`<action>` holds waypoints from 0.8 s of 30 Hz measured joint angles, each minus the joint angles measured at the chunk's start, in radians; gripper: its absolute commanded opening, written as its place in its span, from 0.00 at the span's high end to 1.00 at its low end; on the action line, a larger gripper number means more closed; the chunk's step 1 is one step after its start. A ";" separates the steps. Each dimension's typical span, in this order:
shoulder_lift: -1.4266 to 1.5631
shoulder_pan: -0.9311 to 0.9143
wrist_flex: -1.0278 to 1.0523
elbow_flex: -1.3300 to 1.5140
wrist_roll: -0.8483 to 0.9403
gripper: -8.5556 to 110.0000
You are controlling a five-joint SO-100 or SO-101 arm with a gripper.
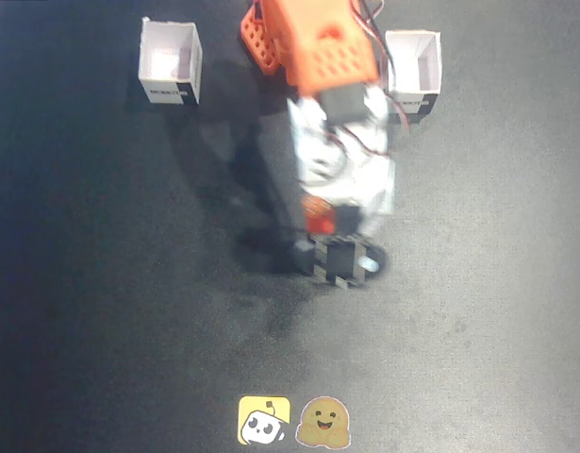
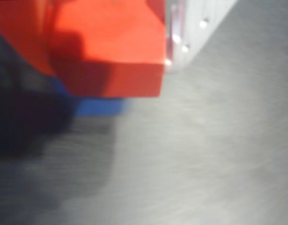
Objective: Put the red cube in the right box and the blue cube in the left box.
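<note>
— Two cubes: where?
— Red cube shows at the top left of my wrist view, right at my gripper; blue cube peeks from beneath it.
— Clamped?
— Most likely.
— Writing?
— Box label's unreadable.

red cube red | blue cube blue | boxes white

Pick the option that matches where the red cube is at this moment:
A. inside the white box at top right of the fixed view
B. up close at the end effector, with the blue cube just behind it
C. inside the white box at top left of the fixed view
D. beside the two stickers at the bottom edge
B: the wrist view shows the red cube at its top left, close to the camera, with a strip of the blue cube showing just below it.
</note>
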State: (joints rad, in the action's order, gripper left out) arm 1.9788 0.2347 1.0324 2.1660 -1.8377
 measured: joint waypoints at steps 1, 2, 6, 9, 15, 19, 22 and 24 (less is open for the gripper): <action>0.031 -0.038 0.021 0.000 0.002 0.82; 0.058 -0.080 0.041 0.006 0.023 0.82; 0.156 -0.218 0.115 0.043 0.080 0.82; 0.202 -0.334 0.155 0.063 0.135 0.82; 0.250 -0.534 0.218 0.074 0.241 0.82; 0.298 -0.666 0.242 0.107 0.316 0.82; 0.325 -0.761 0.262 0.109 0.370 0.82; 0.336 -0.828 0.276 0.109 0.407 0.82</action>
State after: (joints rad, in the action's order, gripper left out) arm 2.3148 -0.5937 1.3085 2.2749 -1.4312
